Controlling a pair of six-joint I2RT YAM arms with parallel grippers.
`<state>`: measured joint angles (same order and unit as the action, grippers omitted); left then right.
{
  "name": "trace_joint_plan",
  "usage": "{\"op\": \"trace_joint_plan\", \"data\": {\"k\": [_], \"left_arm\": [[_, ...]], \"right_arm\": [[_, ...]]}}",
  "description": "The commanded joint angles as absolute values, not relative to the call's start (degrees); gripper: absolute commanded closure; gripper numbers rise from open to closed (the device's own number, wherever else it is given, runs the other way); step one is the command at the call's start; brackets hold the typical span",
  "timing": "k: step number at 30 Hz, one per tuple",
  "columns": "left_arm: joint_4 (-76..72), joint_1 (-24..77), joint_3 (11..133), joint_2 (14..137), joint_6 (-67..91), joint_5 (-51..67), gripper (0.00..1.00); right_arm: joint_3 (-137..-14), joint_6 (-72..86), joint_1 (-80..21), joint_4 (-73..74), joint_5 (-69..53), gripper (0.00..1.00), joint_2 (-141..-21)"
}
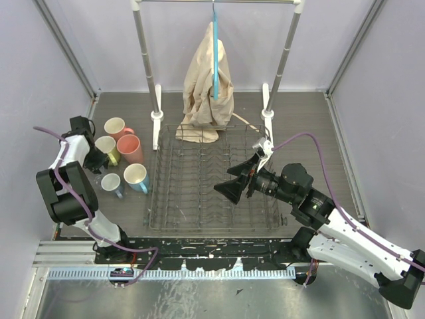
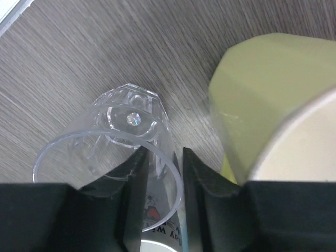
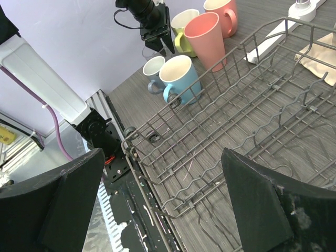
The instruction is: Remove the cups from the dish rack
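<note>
Cups (image 1: 130,147) stand clustered on the grey table (image 1: 312,133) just left of the dish rack (image 1: 212,183), seen from above. The left arm is folded back on itself, its left gripper (image 1: 97,161) down among them. The right arm reaches across the rack, the right gripper (image 1: 240,181) spread wide and empty above the wires. A clothes rail (image 1: 285,60) with beige cloth (image 1: 209,80) stands behind.

At the left wrist, a clear glass (image 2: 131,118) stands upright. Printed lettering and a small red figure on a mug next to it are cut off and unreadable. The fingers (image 2: 134,178) are slightly parted across the glass's wall and appear loose rather than pinching. A pale yellow mug (image 2: 262,89) crowds in just beside it.

At the right wrist, a light blue mug (image 3: 181,79) and a grey-blue mug (image 3: 154,71) sit against the rack's rim.
</note>
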<state>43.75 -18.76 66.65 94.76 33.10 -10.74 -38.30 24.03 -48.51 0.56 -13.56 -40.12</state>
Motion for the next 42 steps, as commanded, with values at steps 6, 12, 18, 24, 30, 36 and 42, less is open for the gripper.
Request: {"op": "trace_joint_plan", "data": {"k": [6, 12, 18, 24, 30, 36, 42], "left_arm": [[44.58, -19.06, 67.28, 91.45, 33.27, -9.05, 0.52], [45.98, -18.98, 67.63, 86.7, 35.08, -6.51, 0.41], [43.88, -18.85, 64.35, 77.05, 37.08, -1.56, 0.3], [44.03, -16.99, 63.31, 68.89, 37.4, 2.09, 0.07], [44.26, -12.94, 63.21, 62.1, 36.3, 1.4, 0.02], [44.19, -12.66, 63.37, 61.53, 36.74, 3.47, 0.02], [44.15, -12.65, 63.85, 61.87, 36.73, 3.77, 0.02]], "right_arm": [[-39.15, 23.46, -48.25, -1.8, -12.82, 0.01, -39.1], [-39.64, 23.82, -48.25, -1.17, -11.74, 0.0, -39.91], [-40.14, 24.69, -48.25, -0.2, -8.92, 0.0, -41.6], [-41.51, 24.99, -48.25, 1.74, -4.86, 0.0, -43.89], [-42.94, 24.73, -48.3, 2.69, -2.56, 0.0, -45.2], [-44.31, 24.04, -48.25, 4.23, -1.34, 0.0, -46.5], [-44.25, 23.84, -48.25, 4.74, -1.46, 0.0, -46.42]]}}
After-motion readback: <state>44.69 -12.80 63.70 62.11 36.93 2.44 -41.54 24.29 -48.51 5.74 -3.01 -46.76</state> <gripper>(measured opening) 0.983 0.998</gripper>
